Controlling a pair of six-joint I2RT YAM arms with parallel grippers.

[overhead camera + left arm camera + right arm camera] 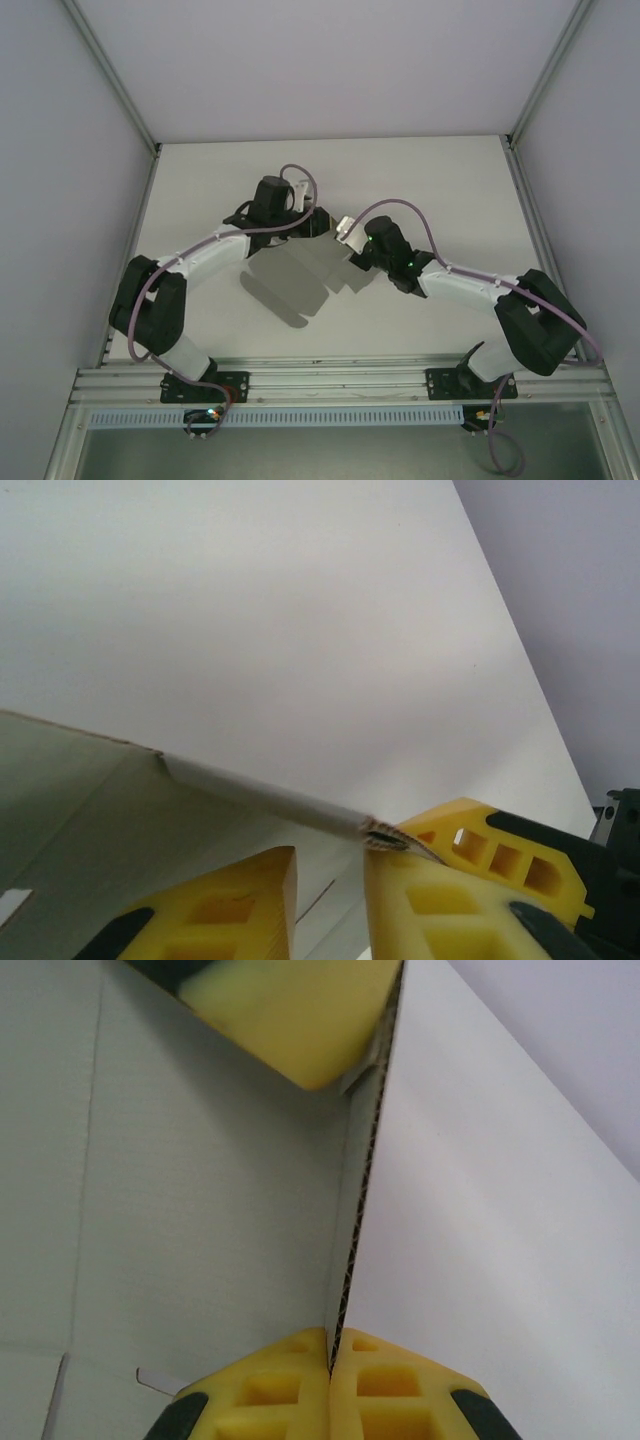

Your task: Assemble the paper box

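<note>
- Top external view: the paper box [300, 280] lies mid-tabletop [450, 180] as a grey, partly folded sheet, flat panels spread toward the arm bases. The left arm [215, 250] and right arm [460, 285] meet over its far edge, close together.
- Left wrist view: the left fingers [450, 900] stand a narrow gap apart. A folded cardboard rim runs in from the left, and its corner touches the tip of the right-hand one. I cannot tell whether they actually clamp it. The box's inner panel [90, 820] sits low on the left.
- Right wrist view: the right fingers [390, 1390] are pressed together on the bare fluted edge of an upright wall, holding the box there. One left finger [290, 1020] rests near the wall's far end, against the inner face [200, 1210].
- Handling, as I judge it: the board looks light and thin, stiff across a panel but eager to hinge at the creases, and easily crushed at an edge. Take hold low on a wall near a crease, and pinch gently.
</note>
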